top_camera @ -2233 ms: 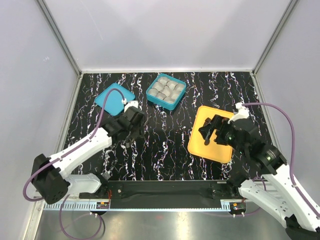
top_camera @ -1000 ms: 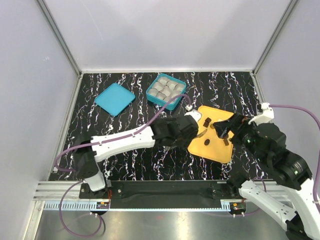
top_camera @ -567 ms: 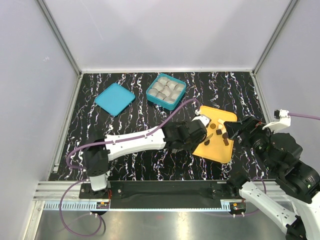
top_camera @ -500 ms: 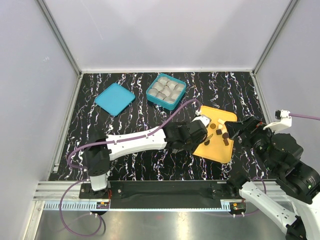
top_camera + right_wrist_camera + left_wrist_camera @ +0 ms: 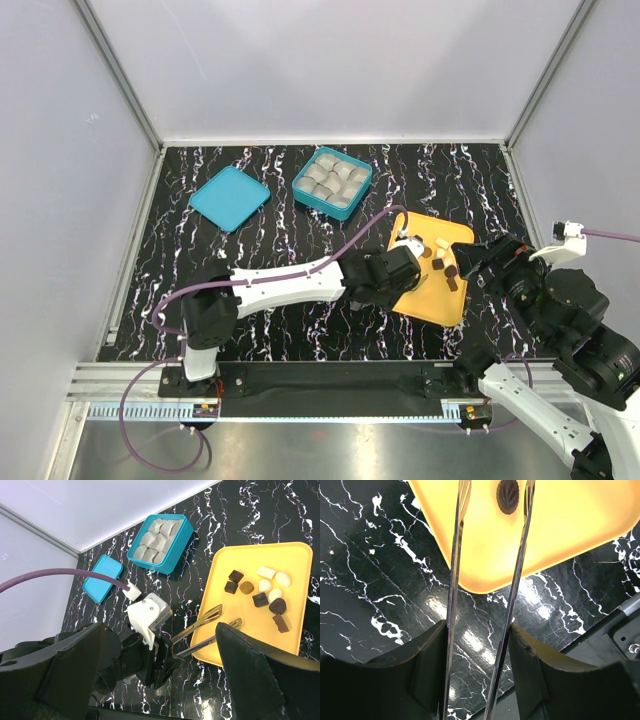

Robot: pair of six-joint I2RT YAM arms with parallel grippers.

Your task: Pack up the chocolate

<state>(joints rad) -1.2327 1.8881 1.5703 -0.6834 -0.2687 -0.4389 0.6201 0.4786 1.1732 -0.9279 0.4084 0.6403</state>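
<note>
edging farther over tray (image 5: 296,555), left claw (image 5: 226,618) parted

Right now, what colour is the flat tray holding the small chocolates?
Yellow-orange; the flat plastic tray shows best in the right wrist view.

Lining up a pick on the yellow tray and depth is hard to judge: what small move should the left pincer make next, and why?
Probably ease the left pincer forward and down toward the round ridged chocolate. Its blades stand apart and empty over the near edge of the yellow tray; the piece lies ahead between their lines, nearer one blade, so centre on it too.
</note>
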